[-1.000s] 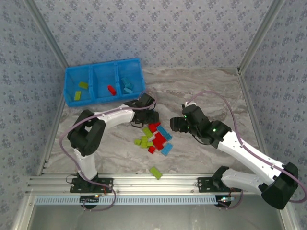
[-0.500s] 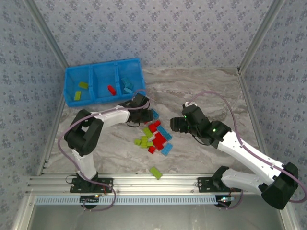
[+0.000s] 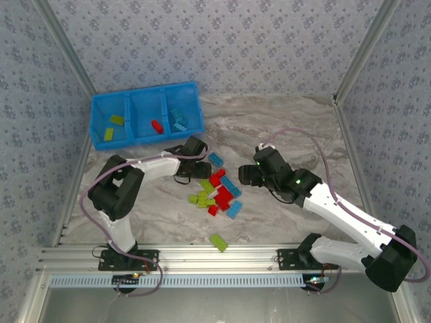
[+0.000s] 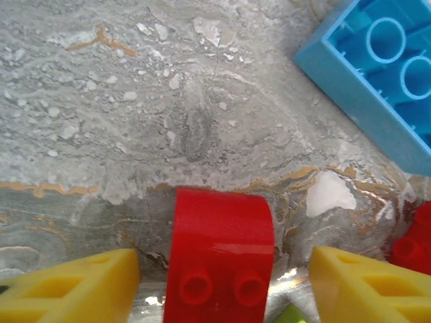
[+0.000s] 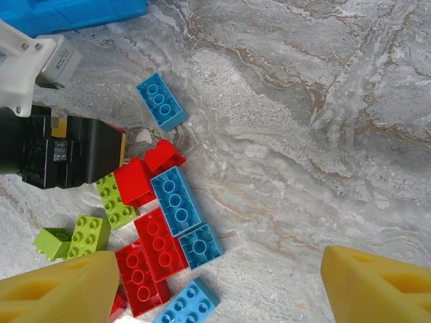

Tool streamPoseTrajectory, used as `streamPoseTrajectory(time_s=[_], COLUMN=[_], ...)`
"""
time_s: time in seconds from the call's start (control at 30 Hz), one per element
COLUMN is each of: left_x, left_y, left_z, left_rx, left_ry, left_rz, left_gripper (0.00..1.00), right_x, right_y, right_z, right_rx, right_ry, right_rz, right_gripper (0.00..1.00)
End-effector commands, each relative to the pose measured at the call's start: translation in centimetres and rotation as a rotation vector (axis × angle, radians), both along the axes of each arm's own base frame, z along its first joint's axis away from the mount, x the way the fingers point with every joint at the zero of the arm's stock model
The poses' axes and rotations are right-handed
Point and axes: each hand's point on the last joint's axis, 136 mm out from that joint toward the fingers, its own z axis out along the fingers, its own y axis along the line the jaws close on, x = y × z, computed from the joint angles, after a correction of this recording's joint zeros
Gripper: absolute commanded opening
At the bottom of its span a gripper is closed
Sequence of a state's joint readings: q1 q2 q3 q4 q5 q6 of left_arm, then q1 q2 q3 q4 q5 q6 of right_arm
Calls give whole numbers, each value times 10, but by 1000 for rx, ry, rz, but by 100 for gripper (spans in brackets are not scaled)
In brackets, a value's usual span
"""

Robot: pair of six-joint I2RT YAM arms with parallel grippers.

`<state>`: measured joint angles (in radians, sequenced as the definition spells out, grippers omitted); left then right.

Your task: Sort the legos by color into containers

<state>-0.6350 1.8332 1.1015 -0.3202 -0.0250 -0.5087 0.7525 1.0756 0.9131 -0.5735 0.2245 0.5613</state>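
Observation:
The blue bin (image 3: 145, 101) stands at the back left; its left compartment holds lime bricks (image 3: 118, 120), the middle a red brick (image 3: 156, 126), the right light blue bricks (image 3: 178, 120). A pile of red, light blue and lime legos (image 3: 217, 192) lies mid-table. My left gripper (image 3: 194, 165) is low at the pile's upper left, open. Between its yellow fingers (image 4: 74, 282) stands a red brick (image 4: 219, 249), with a gap on each side. My right gripper (image 3: 246, 173) hovers open just right of the pile, its fingers (image 5: 377, 286) wide apart above the marble.
A single light blue brick (image 3: 215, 159) lies beside the left gripper, hollow side up (image 4: 377, 74). A lone lime brick (image 3: 217, 242) sits near the front rail. The left gripper's black body (image 5: 67, 151) stands against the pile. Bare marble stretches to the right (image 5: 323, 134).
My left gripper has shifted left and slightly nearer, uncovering the single light blue brick. The right arm has barely moved.

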Motion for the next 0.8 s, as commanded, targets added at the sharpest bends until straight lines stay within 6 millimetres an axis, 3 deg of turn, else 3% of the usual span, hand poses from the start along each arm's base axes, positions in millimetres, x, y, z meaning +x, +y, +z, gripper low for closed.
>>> streamPoseTrajectory(time_s=[0.0,0.07,0.2,0.33,0.47,0.57,0.63,0.77], left_x=[-1,-6,-13,0,38,73,98,153], left_y=[6,11,20,30,77,121,149,184], left_z=[-10,-10,1,56,136,173,180,169], left_rx=[45,72,74,12,48,66,86,68], left_ry=[31,47,44,-87,-343,-479,-509,-465], left_rz=[9,18,43,110,283,428,506,574], left_gripper=[59,46,32,28,28,27,26,27], right_x=[2,2,1,-3,-8,-7,-6,-9], right_y=[-4,-4,1,16,35,35,34,33], right_z=[6,6,10,19,29,27,25,20], right_rx=[-7,-5,18,49,71,55,48,39], right_ry=[-8,-8,-6,-20,-48,-50,-43,-30], right_rz=[-29,-31,-18,39,110,101,89,88], right_gripper=[81,81,81,82,82,83,83,83])
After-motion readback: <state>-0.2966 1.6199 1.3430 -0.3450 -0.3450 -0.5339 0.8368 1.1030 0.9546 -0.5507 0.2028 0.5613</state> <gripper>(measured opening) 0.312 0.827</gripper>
